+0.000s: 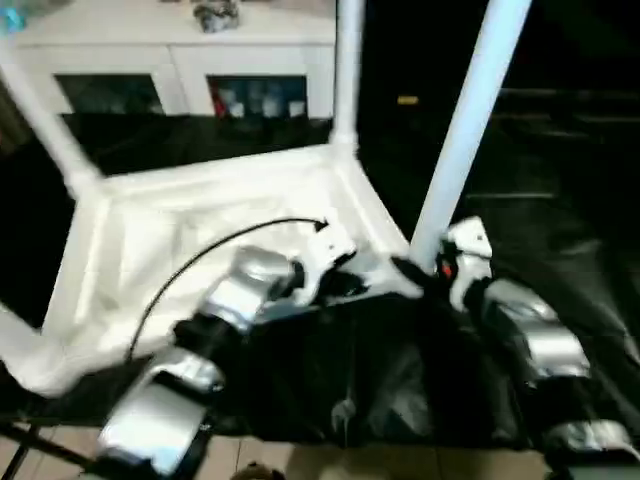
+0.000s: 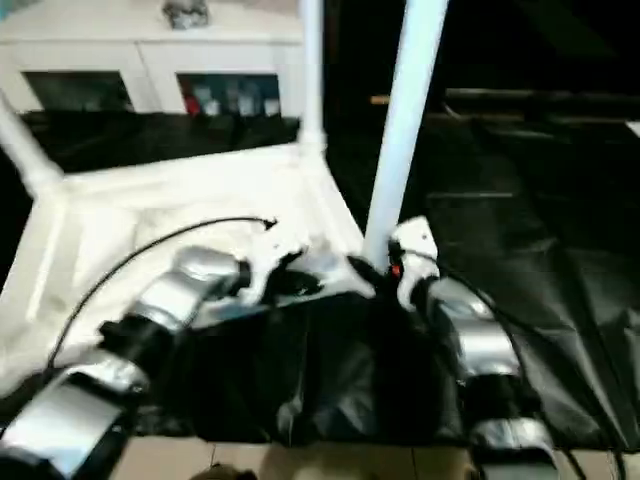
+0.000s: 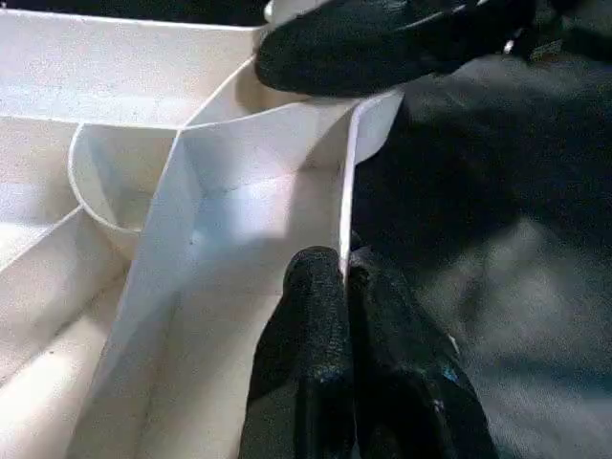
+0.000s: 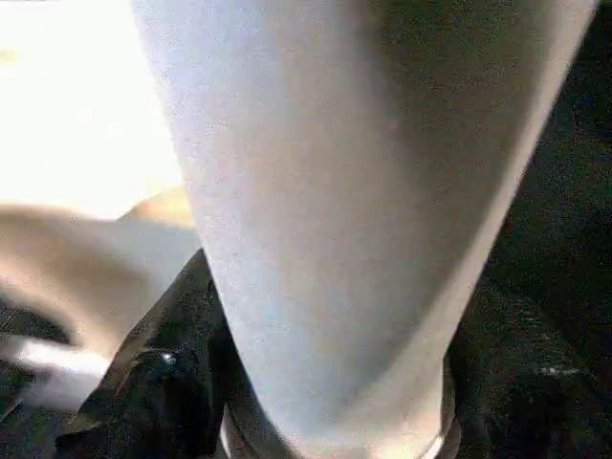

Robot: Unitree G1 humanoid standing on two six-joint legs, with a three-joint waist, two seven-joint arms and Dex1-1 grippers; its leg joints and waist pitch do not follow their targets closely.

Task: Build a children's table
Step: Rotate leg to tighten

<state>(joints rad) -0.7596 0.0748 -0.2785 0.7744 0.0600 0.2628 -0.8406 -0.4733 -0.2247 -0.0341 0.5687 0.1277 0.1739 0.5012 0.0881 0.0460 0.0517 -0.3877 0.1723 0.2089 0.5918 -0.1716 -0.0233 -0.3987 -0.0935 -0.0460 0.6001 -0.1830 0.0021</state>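
2 head eyes overlook the table top; wrist cameras close in.

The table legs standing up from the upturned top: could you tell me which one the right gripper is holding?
The near right leg, leaning slightly, its base between the right gripper fingers. The far right leg and left leg stand free.

Both silver forearms reach forward, converging. The left black two-fingered gripper has its jaws pinched together; the right black two-fingered gripper has its jaws spread.
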